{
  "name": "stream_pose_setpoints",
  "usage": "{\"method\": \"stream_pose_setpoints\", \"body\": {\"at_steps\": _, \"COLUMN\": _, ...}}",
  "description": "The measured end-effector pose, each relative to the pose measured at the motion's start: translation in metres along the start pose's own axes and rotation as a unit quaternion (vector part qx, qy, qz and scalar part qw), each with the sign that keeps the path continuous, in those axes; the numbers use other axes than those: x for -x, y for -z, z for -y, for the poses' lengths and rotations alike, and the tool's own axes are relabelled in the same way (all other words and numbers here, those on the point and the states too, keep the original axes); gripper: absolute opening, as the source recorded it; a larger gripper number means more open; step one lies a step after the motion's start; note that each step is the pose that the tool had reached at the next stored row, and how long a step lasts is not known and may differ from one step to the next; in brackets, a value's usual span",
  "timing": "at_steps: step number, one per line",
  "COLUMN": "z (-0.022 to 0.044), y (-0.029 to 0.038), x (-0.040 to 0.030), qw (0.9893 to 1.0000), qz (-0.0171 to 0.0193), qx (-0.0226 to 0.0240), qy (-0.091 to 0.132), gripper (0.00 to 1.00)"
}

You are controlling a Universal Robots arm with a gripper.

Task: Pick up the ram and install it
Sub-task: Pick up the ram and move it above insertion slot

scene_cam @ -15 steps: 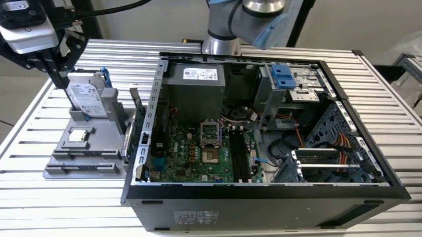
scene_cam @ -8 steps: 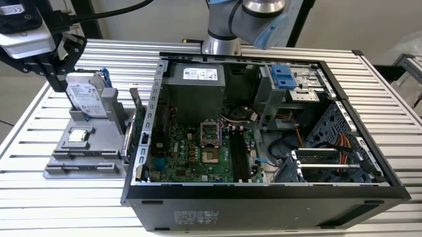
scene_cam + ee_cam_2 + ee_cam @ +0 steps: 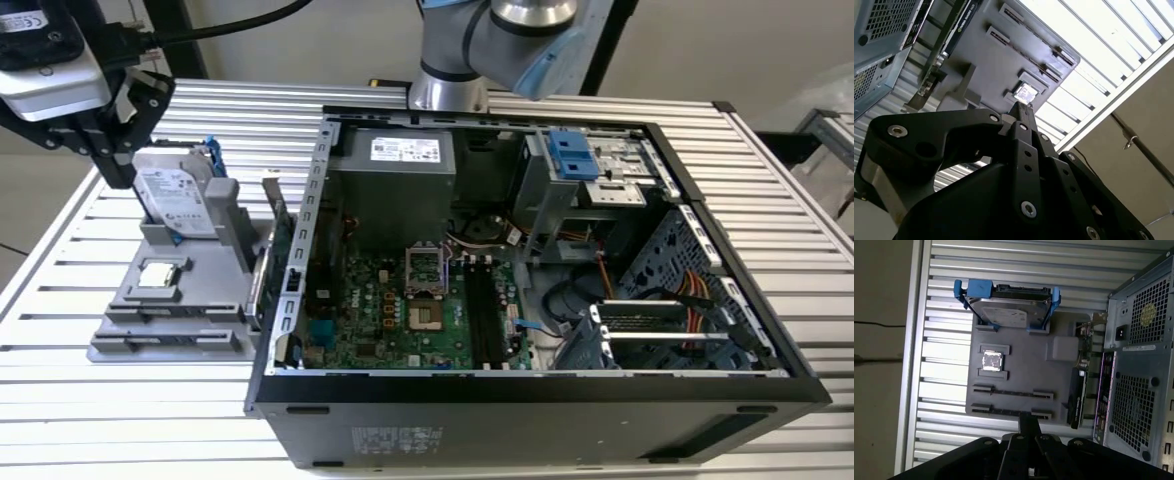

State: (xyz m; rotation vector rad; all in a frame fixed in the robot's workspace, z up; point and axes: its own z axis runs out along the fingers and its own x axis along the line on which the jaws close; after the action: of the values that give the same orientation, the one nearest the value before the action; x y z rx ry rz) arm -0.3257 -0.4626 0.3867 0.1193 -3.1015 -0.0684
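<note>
— Where's the blue-green ram stick? Got it?
— Can't tell from here, honestly. I can't pick it out on the holder or in the machine.
— And the black two-finger gripper [image 3: 115, 180]?
— Up at the exterior view's far left, hanging over the flat grey plastic holder tray [image 3: 134, 300]. In both wrist views its fingertips [image 3: 1029, 419] are pressed together in one narrow black bar, and I see nothing pinched between them.
— What's closest to it?
— The silver hard drive in its blue-tabbed bracket [image 3: 174, 195], standing upright at the tray's far end. The gripper is just to its left in the exterior view, level with its top edge.
— And nearer us?
— The small square silver processor chip [image 3: 160, 272], lying flat in its pocket on the tray.
— And to the right?
— The open black computer case [image 3: 534, 405] on the ribbed metal table [image 3: 80, 400], just beside the tray. Its green motherboard [image 3: 387, 320] faces up, with long dark memory slots [image 3: 483, 310] running near to far.
</note>
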Motion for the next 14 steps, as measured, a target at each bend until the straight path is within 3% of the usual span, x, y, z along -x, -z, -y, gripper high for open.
{"method": "stream_pose_setpoints", "body": {"at_steps": 8, "z": 0.0001, "y": 0.0000, "x": 0.0000, "qw": 1.0000, "qz": 0.0000, "qx": 0.0000, "qy": 0.001, "gripper": 0.00}}
{"method": "stream_pose_setpoints", "body": {"at_steps": 14, "z": 0.0001, "y": 0.0000, "x": 0.0000, "qw": 0.9998, "qz": -0.0009, "qx": -0.0007, "qy": 0.019, "gripper": 0.00}}
